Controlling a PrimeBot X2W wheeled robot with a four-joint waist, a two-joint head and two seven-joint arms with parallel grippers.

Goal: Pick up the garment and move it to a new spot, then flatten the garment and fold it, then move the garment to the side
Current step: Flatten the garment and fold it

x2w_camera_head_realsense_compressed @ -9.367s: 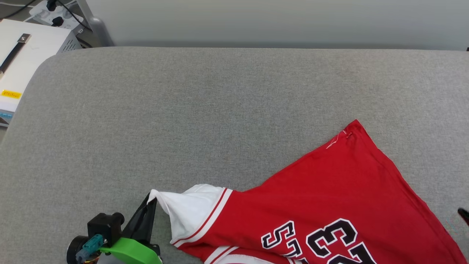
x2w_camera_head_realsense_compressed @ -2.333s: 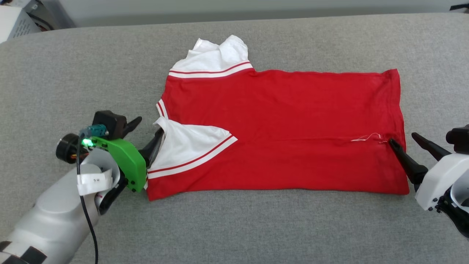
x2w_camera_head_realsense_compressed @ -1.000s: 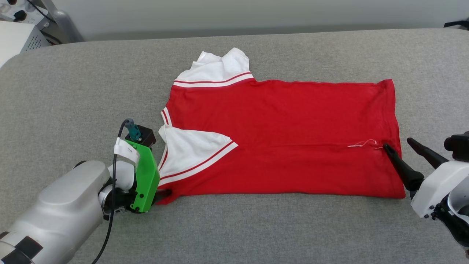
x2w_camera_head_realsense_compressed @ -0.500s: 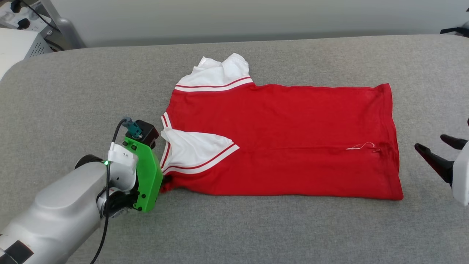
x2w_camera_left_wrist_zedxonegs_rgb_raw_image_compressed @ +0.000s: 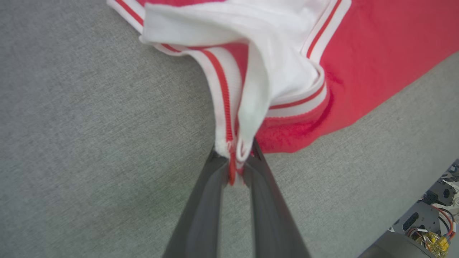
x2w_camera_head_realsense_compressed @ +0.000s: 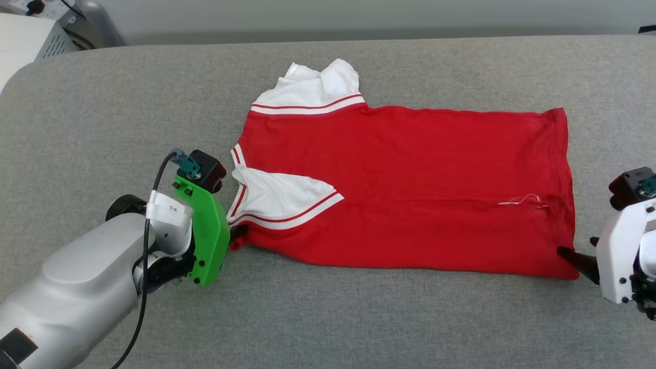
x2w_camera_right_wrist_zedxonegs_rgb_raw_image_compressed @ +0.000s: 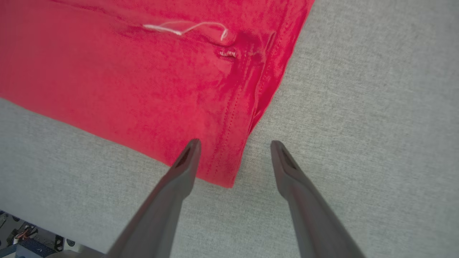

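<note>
left gripper tight on garment corner

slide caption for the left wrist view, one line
Left gripper shut on the striped trim of the garment, over a grey padded surface.

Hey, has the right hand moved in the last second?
Yes. The right hand has come in from the right of the red T-shirt to the hem's near corner, which it now straddles, open.
</note>
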